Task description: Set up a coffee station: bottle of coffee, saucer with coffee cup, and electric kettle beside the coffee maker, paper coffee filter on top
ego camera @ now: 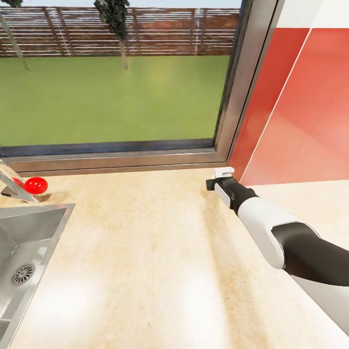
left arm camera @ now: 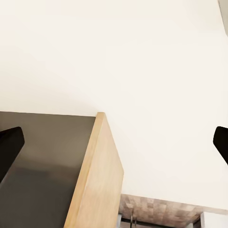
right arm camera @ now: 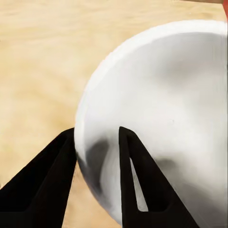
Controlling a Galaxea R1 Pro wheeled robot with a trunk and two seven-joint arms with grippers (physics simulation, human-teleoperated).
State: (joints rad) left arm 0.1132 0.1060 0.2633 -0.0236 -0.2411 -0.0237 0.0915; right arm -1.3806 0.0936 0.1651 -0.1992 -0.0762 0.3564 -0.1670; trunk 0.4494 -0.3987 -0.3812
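A pale, speckled stone countertop (ego camera: 145,252) is seen from the head view, running beneath a wide window (ego camera: 116,77) that looks out on a green lawn and a slatted wooden fence. A red wall panel (ego camera: 300,106) is set to the right of the window frame. At the left edge a stainless-steel sink (ego camera: 29,242) with a round drain is let into the counter, and a chrome tap (ego camera: 12,186) with a red round knob (ego camera: 36,184) stands behind it.

The right arm is stretched forward over the counter toward the corner below the window, and the right gripper (ego camera: 220,180) is seen there from behind, close to the counter surface. In the right wrist view the right gripper (right arm camera: 97,142) is closed to a narrow gap over the rim of a white saucer (right arm camera: 166,109): one black finger is placed outside the rim and the other inside the dish. The saucer is seen over the countertop, near the red wall; whether it rests on the surface or is lifted cannot be told.

In the left wrist view the left gripper (left arm camera: 114,142) is held wide open with nothing between its fingertips. A cream wall (left arm camera: 118,52) and the edge of a wooden panel (left arm camera: 97,175) are seen beyond it.
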